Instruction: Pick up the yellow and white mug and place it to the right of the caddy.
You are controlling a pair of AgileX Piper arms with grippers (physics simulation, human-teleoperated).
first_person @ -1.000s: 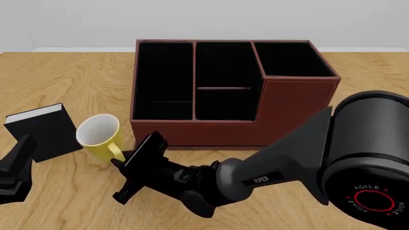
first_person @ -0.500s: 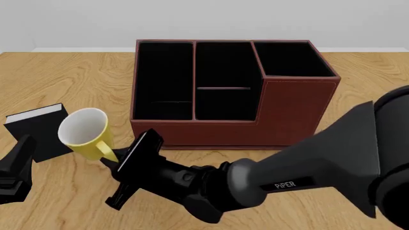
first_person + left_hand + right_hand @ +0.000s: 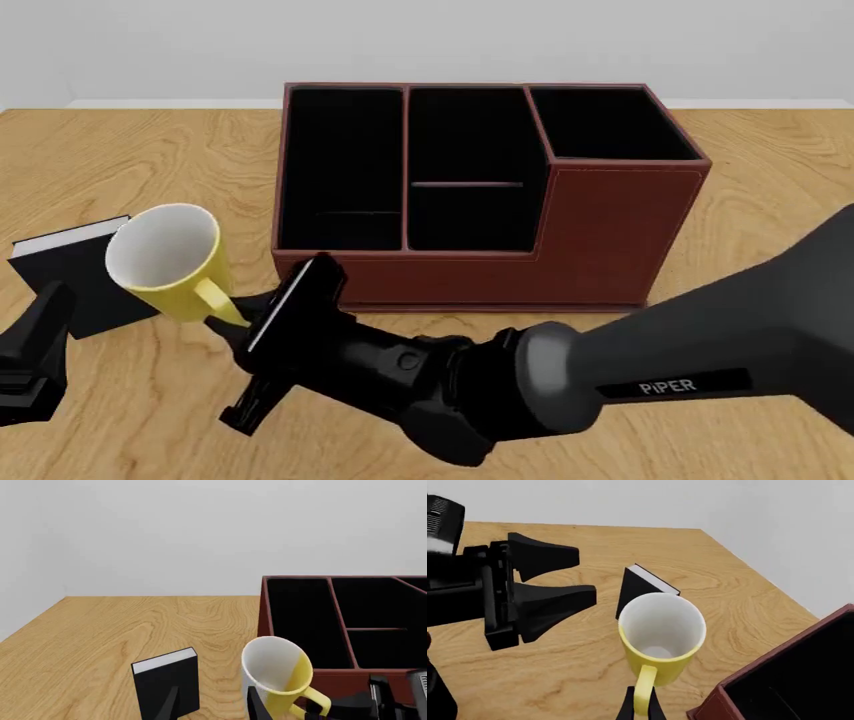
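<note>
The right gripper point(image 3: 238, 322) is pinched onto the loop handle of the yellow and white mug point(image 3: 163, 262), holding it tilted with its white mouth turned up and leftward, clear of the table point(image 3: 147, 170). The mug hangs just off the front left corner of the caddy point(image 3: 481, 190), in front of the small black book point(image 3: 83, 272) with white pages that stands further left. The left gripper point(image 3: 554, 577) waits low at the near left edge with its two fingers spread apart, holding nothing.
</note>
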